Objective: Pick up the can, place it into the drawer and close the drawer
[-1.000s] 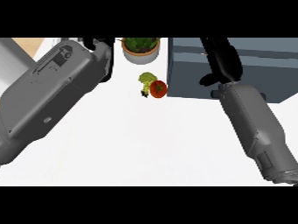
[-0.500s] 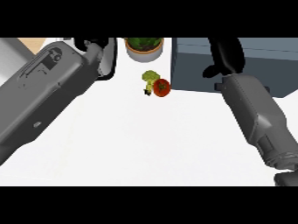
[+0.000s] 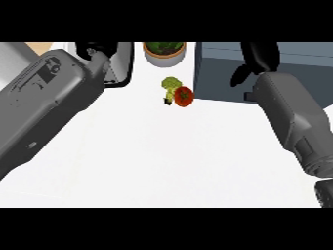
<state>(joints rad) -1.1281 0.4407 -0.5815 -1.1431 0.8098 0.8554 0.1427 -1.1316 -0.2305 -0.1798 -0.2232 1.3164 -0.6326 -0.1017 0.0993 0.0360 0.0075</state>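
White counter (image 3: 169, 161); right hand (image 3: 259, 58) fingers rest on the drawer unit (image 3: 313, 68).

White countertop (image 3: 161, 161) fills most of the view under even, shadowless light. At twelve o'clock, a potted green plant in a pale pot (image 3: 164, 51) stands at the far edge. At ten o'clock, a strip of tan wooden surface (image 3: 33, 48) shows beyond the counter, with a similar strip along the lower left edge.

Right robot hand (image 3: 259, 58) over grey drawer unit (image 3: 299, 73), possibly touching; can (image 3: 183, 96) on white counter (image 3: 169, 156).
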